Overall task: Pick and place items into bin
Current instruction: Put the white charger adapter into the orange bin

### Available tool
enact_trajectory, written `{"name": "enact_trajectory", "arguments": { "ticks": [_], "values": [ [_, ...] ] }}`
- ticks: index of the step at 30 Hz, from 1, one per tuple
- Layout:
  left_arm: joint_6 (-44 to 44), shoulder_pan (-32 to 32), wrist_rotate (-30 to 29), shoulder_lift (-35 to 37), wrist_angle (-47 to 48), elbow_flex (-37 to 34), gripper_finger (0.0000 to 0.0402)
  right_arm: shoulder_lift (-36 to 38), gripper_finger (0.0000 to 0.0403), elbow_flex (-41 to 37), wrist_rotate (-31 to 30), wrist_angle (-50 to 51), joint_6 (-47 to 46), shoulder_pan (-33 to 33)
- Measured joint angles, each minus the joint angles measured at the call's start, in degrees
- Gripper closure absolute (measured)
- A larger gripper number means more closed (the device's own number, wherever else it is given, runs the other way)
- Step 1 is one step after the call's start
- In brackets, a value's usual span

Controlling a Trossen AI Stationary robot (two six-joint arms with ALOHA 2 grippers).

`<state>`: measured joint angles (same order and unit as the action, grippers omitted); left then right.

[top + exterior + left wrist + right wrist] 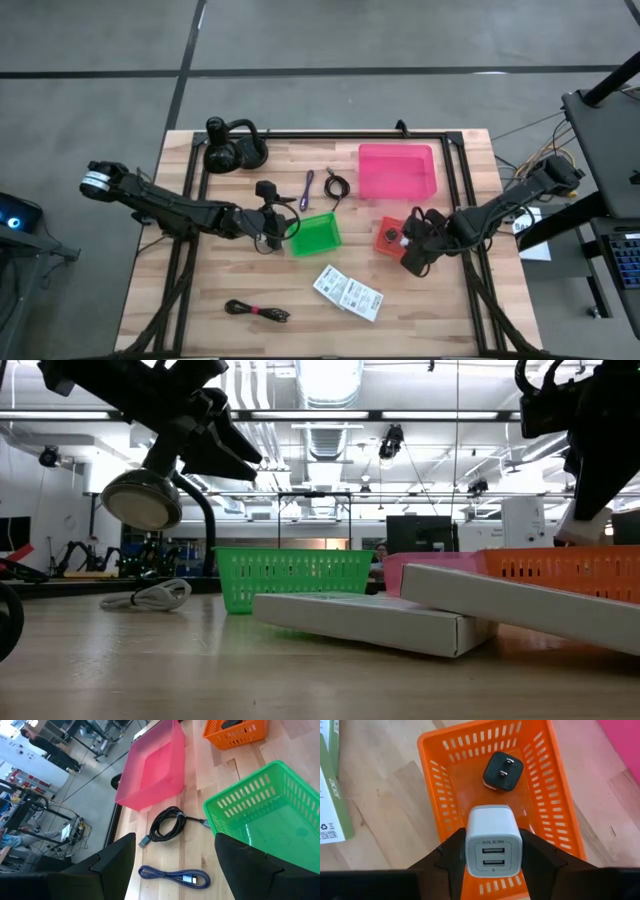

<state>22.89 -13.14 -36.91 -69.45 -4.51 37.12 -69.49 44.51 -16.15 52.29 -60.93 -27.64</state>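
Gripping boxy white plastic charger [493,840]

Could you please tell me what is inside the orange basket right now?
One black plug adapter lies on the floor of the orange basket. The right gripper holds a white USB charger above the basket, and this hides part of the floor.

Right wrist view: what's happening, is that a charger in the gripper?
Yes. The right gripper is shut on a white USB charger, held above the orange basket, where a black plug adapter already lies. The left gripper is open beside the green basket, above the purple cable and near the black coiled cable. The pink bin looks empty.
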Motion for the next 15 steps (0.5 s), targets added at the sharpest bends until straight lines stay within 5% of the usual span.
{"name": "enact_trajectory", "arguments": {
  "ticks": [15],
  "values": [
    [0.0,0.0,0.02,0.0,0.02,0.0,0.0146,0.02,0.0242,0.0,-0.31,-0.19,-0.15,0.0]
  ]
}}
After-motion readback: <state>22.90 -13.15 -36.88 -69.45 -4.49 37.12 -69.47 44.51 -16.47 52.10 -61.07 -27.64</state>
